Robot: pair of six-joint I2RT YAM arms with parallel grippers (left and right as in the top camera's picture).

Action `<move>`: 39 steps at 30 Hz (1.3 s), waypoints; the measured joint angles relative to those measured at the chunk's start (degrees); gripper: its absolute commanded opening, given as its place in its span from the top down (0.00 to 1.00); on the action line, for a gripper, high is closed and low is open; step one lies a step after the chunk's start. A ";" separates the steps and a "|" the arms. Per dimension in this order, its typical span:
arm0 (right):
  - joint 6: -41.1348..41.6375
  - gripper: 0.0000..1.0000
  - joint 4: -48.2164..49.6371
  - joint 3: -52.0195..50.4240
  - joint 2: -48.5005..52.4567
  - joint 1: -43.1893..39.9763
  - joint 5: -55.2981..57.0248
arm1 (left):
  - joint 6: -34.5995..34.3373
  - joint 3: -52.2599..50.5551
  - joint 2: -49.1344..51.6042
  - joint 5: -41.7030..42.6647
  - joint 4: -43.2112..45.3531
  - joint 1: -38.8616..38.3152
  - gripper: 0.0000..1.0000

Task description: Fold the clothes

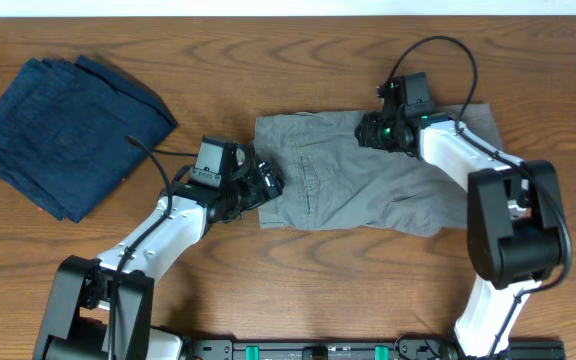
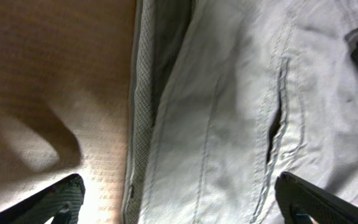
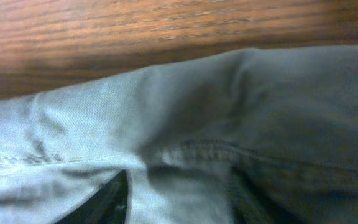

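Wooden worktop point(image 1: 308, 290) carries the grey trousers point(image 1: 338, 190) right of centre. Left gripper point(image 1: 268, 185), fingers wide, straddles their left edge, seemingly ready to pinch. Right gripper point(image 1: 373, 130) meets their far edge, cloth between its fingers; whether it is clamped I cannot tell. Navy garment point(image 1: 68, 130) lies far-left.

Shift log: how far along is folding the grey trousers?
Done: the grey trousers lie flat, apparently folded into a short rectangle. In hand: the open left gripper straddles their waistband edge; the right gripper sits on their far edge. Left: a final fold, probably.
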 measured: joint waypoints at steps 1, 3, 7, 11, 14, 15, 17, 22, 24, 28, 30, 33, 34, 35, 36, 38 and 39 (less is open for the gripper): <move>-0.11 0.37 -0.57 -0.07 -1.22 -0.39 0.09 | 0.09 0.00 0.00 -0.02 0.37 0.00 0.01; -0.13 0.34 -2.47 -0.11 -4.42 -1.36 0.20 | 0.90 0.00 0.00 -0.02 0.96 0.00 0.01; -0.85 0.31 -8.63 -0.04 -13.44 -2.86 0.44 | 2.99 0.00 0.00 -0.02 1.57 0.00 0.01; -1.92 0.31 -16.72 0.22 -18.32 -2.82 0.50 | 4.09 0.00 0.37 -0.15 2.80 0.00 0.01; -2.29 0.34 -22.60 0.13 -18.40 -2.82 0.55 | 4.42 0.00 1.60 -0.20 5.18 0.00 0.00; -2.32 0.36 -24.41 0.11 -18.27 -2.82 0.52 | 4.48 0.00 2.38 -0.20 5.97 0.00 0.01; -2.38 0.36 -26.93 0.09 -18.16 -2.82 0.76 | 4.50 0.00 4.07 -0.09 6.75 -0.02 0.07; -2.25 0.34 -29.75 0.09 -18.16 -2.82 2.36 | 4.76 0.20 7.50 2.49 10.75 -0.90 0.47; -1.88 0.36 -30.42 0.09 -18.16 -2.82 3.06 | 5.11 0.20 8.72 3.80 11.30 -1.42 0.77; -1.22 0.46 -32.59 0.09 -18.16 -2.80 3.43 | 5.44 0.17 9.97 5.05 10.56 -1.88 0.94; -0.90 0.51 -33.77 0.00 -18.16 -2.67 3.58 | 5.70 0.17 9.77 5.79 9.99 -1.44 0.94; -0.35 0.60 -33.66 -1.16 -18.16 -1.84 3.87 | 5.73 0.39 8.46 7.34 5.95 0.96 0.94; -0.42 0.62 -33.07 -1.90 -18.16 -1.44 3.87 | 5.73 0.48 7.78 7.76 4.37 1.99 0.94; -0.33 0.64 -32.33 -2.86 -18.16 -1.05 3.91 | 5.70 0.66 6.60 8.37 2.80 3.43 0.94; -0.22 0.64 -31.19 -4.33 -18.16 -0.52 3.98 | 5.75 0.83 5.33 9.01 1.66 4.68 0.94; -0.20 0.67 -28.20 -7.10 -18.16 0.24 3.19 | 5.73 1.36 1.88 10.32 0.48 7.04 0.94; -0.22 0.69 -25.59 -8.68 -18.14 0.42 1.79 | 5.70 1.68 0.11 10.86 0.04 7.82 0.94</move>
